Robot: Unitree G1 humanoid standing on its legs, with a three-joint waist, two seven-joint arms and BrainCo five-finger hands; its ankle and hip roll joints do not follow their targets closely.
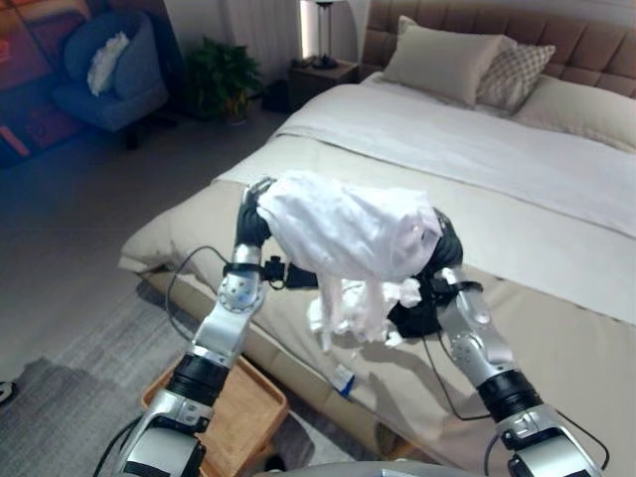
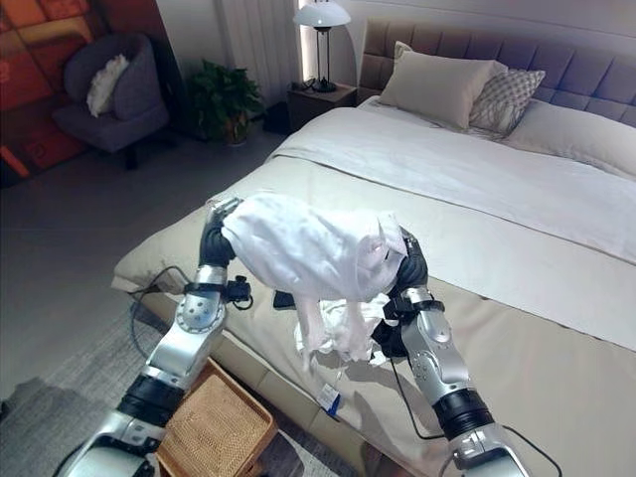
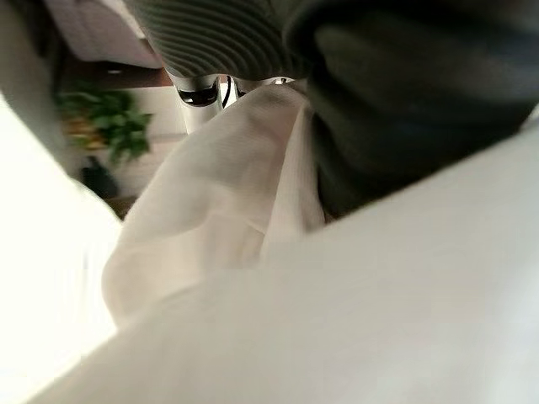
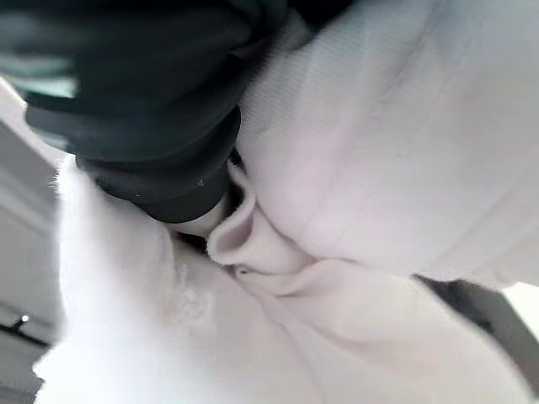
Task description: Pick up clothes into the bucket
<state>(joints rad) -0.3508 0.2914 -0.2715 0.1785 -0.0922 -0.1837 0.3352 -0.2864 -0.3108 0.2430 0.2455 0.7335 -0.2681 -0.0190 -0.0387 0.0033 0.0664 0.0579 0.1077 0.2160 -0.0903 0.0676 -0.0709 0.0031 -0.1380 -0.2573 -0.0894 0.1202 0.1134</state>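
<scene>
Bedroom floor lies below me beside the bed [image 1: 556, 229]. My left hand [image 1: 254, 221] and right hand [image 1: 443, 246] carry the white garment [image 1: 343, 231] draped between them above the bed's edge; finger positions are hidden, so I cannot tell. Wicker basket [image 2: 214, 429] sits on the floor beneath.

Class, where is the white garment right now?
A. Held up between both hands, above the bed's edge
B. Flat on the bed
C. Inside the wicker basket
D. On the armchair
A: the white garment hangs bunched between the left hand and right hand, above the bed, not in the wicker basket.
</scene>
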